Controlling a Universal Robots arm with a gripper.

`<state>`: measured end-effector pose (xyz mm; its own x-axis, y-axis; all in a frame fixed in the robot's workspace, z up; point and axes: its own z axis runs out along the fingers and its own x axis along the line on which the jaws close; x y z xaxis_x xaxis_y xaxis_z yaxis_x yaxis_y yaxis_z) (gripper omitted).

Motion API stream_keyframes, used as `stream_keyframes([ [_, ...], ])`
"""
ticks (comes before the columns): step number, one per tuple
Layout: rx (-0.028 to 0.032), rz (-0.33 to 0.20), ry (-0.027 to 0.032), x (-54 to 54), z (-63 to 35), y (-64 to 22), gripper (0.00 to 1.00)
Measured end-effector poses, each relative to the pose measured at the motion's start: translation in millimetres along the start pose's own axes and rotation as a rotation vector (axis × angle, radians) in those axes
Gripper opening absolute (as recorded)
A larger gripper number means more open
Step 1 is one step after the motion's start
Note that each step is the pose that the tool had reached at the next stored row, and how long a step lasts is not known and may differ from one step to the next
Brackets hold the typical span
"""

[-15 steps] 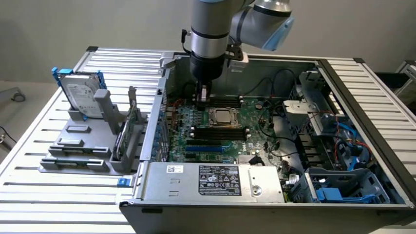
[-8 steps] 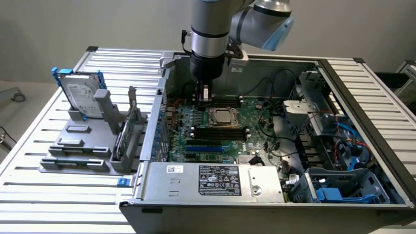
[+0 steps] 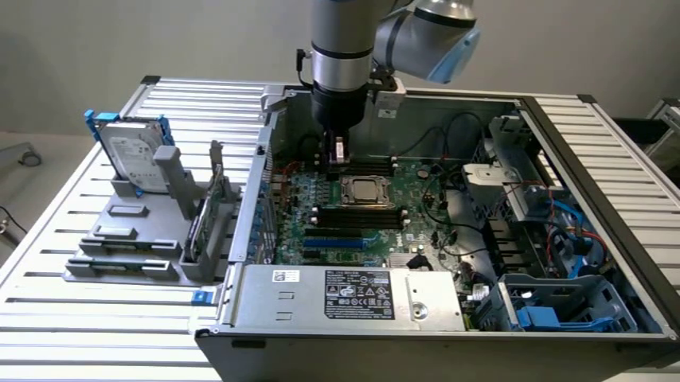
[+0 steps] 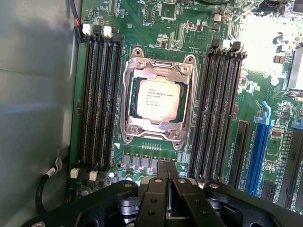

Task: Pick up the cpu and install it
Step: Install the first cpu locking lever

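The cpu (image 3: pixel 365 189) (image 4: pixel 158 99), a small square chip with a pale silver top, lies flat inside the metal-framed socket (image 4: pixel 133 71) on the green motherboard (image 3: pixel 425 227). My gripper (image 3: pixel 336 156) (image 4: pixel 167 166) hangs above the board, just off the socket's edge and apart from the chip. Its black fingers (image 4: pixel 156 189) are pressed together, shut, with nothing between them. The socket frame surrounds the chip on all sides.
Black memory slots (image 4: pixel 99 99) (image 4: pixel 218 109) flank the socket. The open computer case (image 3: pixel 595 183) has tall walls around the board, with cables and drive bays at the exterior view's right. A grey fixture with a hard drive (image 3: pixel 133 155) stands on the slatted table at the exterior view's left.
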<state>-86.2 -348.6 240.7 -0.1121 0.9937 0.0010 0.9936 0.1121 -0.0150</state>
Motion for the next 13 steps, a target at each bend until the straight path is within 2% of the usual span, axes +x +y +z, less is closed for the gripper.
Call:
stream_keyframes([
  [13, 0.0, 0.0, -0.0001, 0.0, 0.0, 0.0, 0.11],
])
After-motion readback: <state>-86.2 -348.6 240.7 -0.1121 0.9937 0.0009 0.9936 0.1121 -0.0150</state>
